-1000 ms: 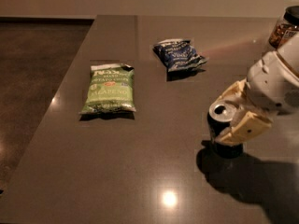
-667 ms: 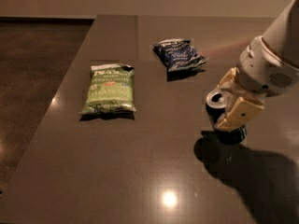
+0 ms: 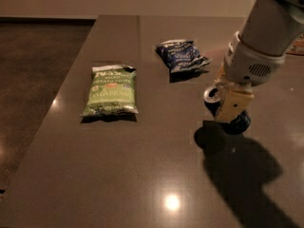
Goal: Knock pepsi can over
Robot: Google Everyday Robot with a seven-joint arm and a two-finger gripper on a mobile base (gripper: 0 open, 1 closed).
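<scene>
Tipping the can at the right of the worktop

Lying flat at the left, the green bag (image 3: 110,90) is staying out of the action. The blue bag (image 3: 183,56) is sitting farther back near the middle. Both are resting well apart from the can (image 3: 212,95), so they are leaving it bare worktop (image 3: 142,165) to fall onto.

Right of centre, the can is leaning rather than standing, with its silver top pointing left and its blue base showing lower right. The lean is likely coming from the pincer (image 3: 223,103), which is letting go of the can, one tan finger (image 3: 232,103) crossing its front. The can is not yet lying on its side.

The arm (image 3: 266,37) is reaching down from the upper right, its wrist pointing steeply down and slightly left, and it is throwing a broad shadow across the near worktop.
</scene>
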